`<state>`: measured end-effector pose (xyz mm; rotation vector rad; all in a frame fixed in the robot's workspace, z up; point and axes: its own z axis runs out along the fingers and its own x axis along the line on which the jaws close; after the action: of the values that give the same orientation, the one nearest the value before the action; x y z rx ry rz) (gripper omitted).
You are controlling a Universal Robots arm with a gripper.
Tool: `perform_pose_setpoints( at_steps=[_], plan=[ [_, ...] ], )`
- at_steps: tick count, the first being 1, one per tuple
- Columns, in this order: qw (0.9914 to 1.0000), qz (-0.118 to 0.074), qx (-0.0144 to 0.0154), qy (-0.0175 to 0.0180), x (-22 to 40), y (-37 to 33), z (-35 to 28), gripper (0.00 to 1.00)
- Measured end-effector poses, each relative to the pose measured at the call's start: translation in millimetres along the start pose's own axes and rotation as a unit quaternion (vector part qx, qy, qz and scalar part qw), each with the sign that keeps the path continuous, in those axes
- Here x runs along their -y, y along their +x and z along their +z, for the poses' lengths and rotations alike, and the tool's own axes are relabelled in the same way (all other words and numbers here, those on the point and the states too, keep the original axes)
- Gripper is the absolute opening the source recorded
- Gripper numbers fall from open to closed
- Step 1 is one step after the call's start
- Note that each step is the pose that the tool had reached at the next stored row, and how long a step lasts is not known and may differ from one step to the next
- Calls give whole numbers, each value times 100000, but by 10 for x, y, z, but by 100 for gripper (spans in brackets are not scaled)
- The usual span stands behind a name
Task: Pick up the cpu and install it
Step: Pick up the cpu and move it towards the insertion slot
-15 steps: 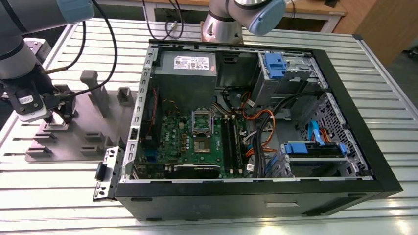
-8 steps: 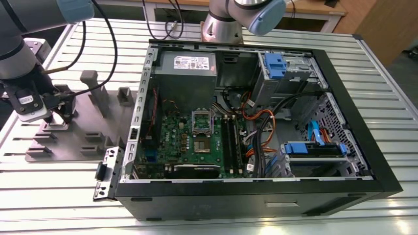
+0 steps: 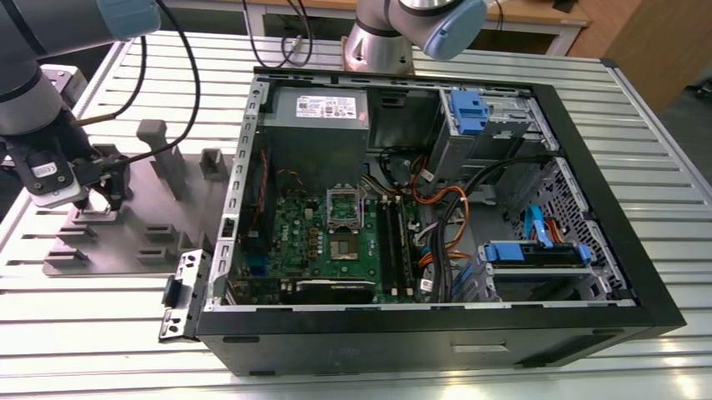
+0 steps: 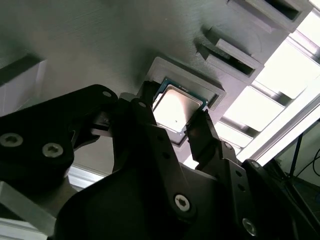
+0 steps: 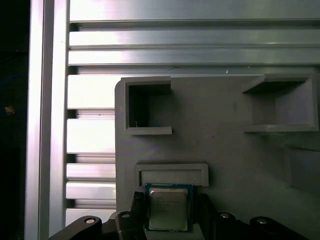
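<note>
The open computer case [image 3: 445, 342] lies just beside the grey fixture plate [image 5: 225, 165]. Over one recess of the plate stands the gripper [image 4: 172, 109]. Its fingers [image 4: 202, 132] are closed on the cpu [image 5: 168, 207], which lies flat in this recess.

cpu [image 5: 168, 208] in fixture plate [image 5: 225, 165] recess | tool [image 5: 170, 200] over cpu | fixture plate beside computer case [image 3: 389, 346]

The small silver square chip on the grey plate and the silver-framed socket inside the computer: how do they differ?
The small flat silver-lidded chip lies outside the computer, in a pocket of the grey plastic plate. The silver metal-framed socket sits on the green circuit board inside the black computer case. The chip is a solid square, while the socket is a longer rectangular frame with a dark middle. Both lie flat and look silvery.
</note>
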<state>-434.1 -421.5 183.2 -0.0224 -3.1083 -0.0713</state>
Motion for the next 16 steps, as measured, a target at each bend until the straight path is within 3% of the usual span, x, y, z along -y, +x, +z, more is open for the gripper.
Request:
perform_pose_setpoints(
  at_steps=[16],
  plan=[
    [99999, -375, -10, 0, -2, 1, 4, 55]
  ],
)
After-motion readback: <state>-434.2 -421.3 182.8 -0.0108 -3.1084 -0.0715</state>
